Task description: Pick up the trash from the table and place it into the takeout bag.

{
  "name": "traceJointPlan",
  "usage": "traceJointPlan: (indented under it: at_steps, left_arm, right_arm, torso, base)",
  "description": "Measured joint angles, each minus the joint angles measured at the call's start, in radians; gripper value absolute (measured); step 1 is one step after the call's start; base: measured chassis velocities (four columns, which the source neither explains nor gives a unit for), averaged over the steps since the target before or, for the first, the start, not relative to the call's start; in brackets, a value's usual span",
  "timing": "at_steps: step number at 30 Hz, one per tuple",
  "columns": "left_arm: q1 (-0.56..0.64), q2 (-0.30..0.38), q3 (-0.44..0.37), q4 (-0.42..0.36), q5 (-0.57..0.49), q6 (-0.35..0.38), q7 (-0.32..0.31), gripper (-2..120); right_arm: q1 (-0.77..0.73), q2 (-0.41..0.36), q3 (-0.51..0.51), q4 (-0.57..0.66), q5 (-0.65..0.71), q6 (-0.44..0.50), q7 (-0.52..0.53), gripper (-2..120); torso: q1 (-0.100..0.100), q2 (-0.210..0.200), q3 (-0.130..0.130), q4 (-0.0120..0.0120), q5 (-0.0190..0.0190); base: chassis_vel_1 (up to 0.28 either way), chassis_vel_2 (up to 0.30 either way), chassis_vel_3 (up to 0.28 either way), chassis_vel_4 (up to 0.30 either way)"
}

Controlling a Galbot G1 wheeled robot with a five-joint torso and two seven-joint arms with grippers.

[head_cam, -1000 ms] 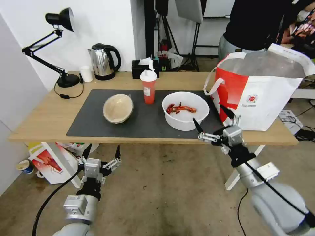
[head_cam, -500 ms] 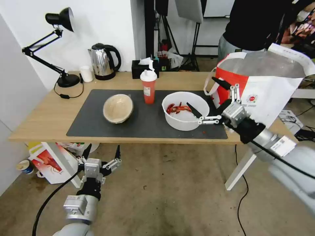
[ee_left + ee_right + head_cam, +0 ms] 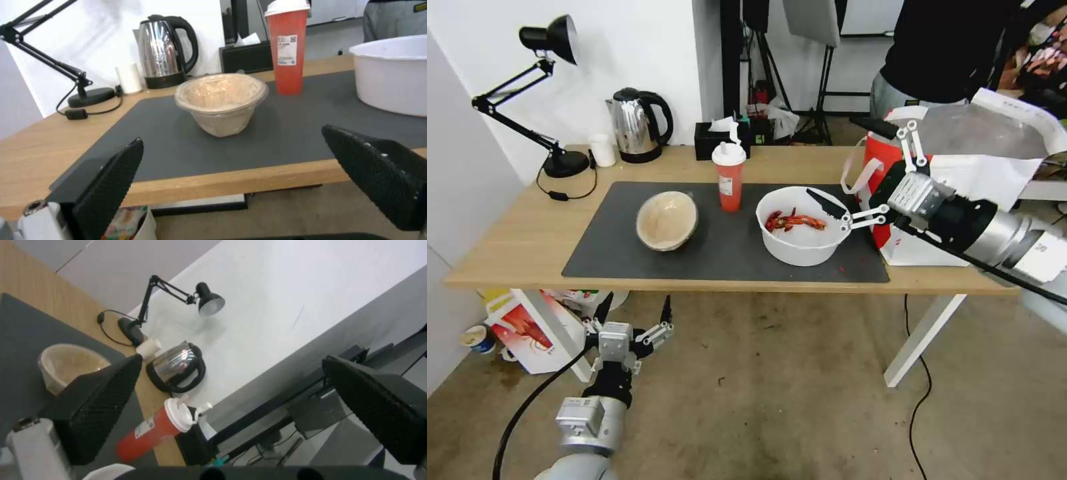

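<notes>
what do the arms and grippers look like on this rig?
Both arms are silver-grey tubes with black wrist sections and a black cable running alongside. Left gripper and right gripper: silver block body, white linkage bars, tapered black fingers with a textured pad face. Right forearm carries a white tag.

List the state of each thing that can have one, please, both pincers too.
Right pincer: open, raised beside the white bowl.
Left pincer: open, low before the table.
White bowl: upright, holds red shells.
Drink cup: upright, lid on.
Beige bowl: upright, covered.
Takeout bag: upright, open.
</notes>
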Motion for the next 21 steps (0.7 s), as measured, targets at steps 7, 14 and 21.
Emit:
traceJointPlan:
  at_steps: [7,14,21]
  left_arm:
    - [0.0,0.0,0.0,0.0,0.0,0.0,0.0,100]
    - [0.0,0.0,0.0,0.0,0.0,0.0,0.0,100]
    - [0.0,0.0,0.0,0.0,0.0,0.0,0.0,100]
  right_arm:
    - [0.029,-0.036,-0.019,-0.043,0.003,0.007,-0.075,100]
    - [0.062,-0.075,-0.045,-0.113,0.002,0.013,-0.186,100]
    - [0.071,-0.085,-0.05,-0.124,-0.003,0.017,-0.211,100]
  torso:
    - [0.0,0.0,0.0,0.0,-0.0004]
    - [0.0,0.0,0.0,0.0001,-0.0002]
    - [0.0,0.0,0.0,0.0,0.0]
  base:
    - [0.0,0.0,0.0,0.0]
    - [0.0,0.0,0.0,0.0]
    - [0.0,0.0,0.0,0.0]
